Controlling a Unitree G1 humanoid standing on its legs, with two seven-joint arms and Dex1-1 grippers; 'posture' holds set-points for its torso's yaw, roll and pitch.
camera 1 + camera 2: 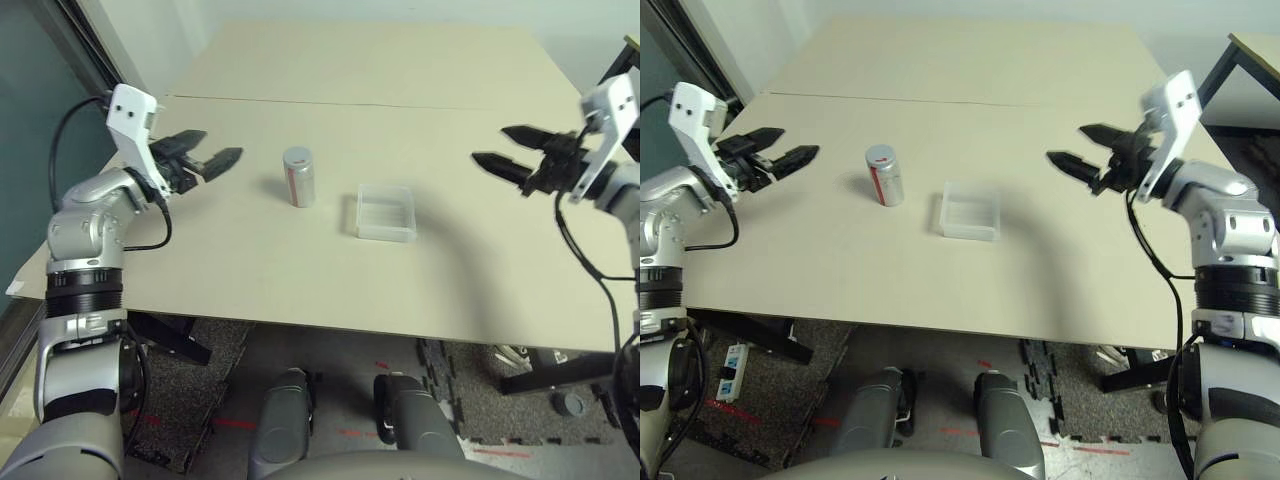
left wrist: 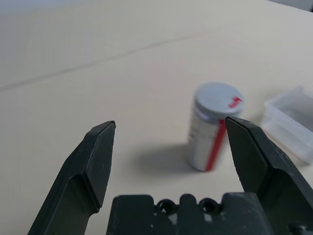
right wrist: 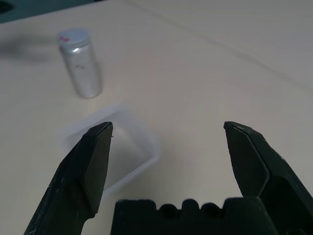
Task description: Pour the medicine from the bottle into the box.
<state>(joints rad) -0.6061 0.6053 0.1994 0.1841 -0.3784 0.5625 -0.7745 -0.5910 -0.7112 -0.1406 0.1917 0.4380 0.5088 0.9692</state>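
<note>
Left gripper (image 1: 222, 150) hangs above the table (image 1: 250, 280), toward its left edge, black fingers wide apart, nothing between them. Next along, the bottle (image 1: 299, 177), silver-grey with a red stripe down its side, stands upright on the table, left of the middle between the side edges, well in from the near edge. Its grey cap (image 2: 218, 98) is on, with a small red mark on top. The bottle is near the left gripper but apart from it, on the side facing the box. Then the box (image 1: 386, 213), clear plastic, square, low walls, rounded corners, open at the top, sitting flat on the table around the middle between the side edges. It is a bit closer to the near edge than the bottle is; the two are near each other, not touching. A thin line (image 1: 330, 102) runs across the table beyond both, toward the far edge. Right gripper (image 1: 505, 152) hangs above the table toward the right edge, well apart from the box, black fingers also wide, nothing between them. Past the right edge, another table (image 1: 1258, 55) stands near the far right corner.
</note>
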